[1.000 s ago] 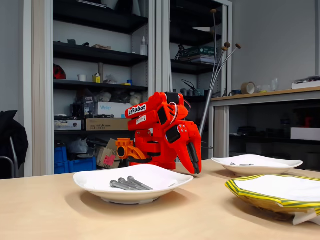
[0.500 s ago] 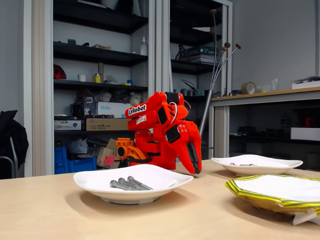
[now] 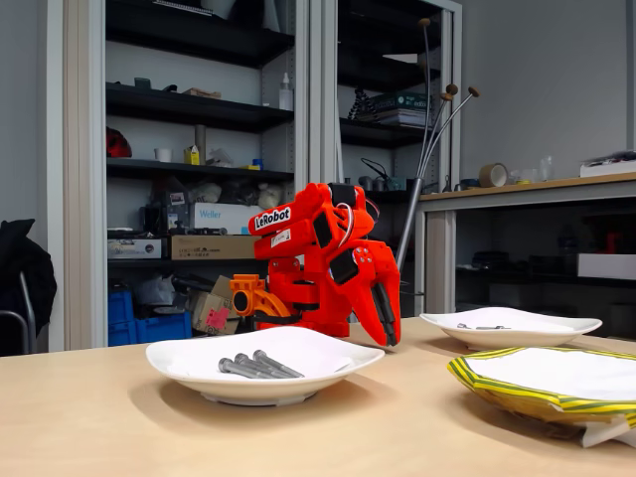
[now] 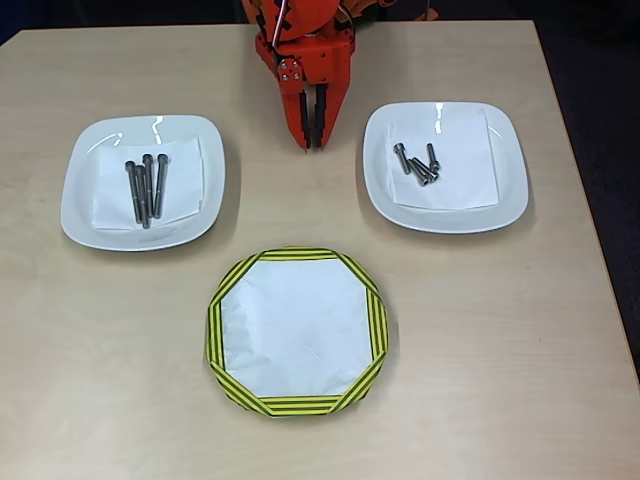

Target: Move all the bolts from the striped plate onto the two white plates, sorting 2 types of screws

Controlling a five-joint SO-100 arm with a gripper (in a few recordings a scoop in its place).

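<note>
Striped plate sits bare — long bolts left plate, short ones right. Gripper rests closed, empty, on the worktop. Bolts look stiff, slick, light — grip mid-shaft.

Wooden table; cluttered dark shelves behind.
</note>
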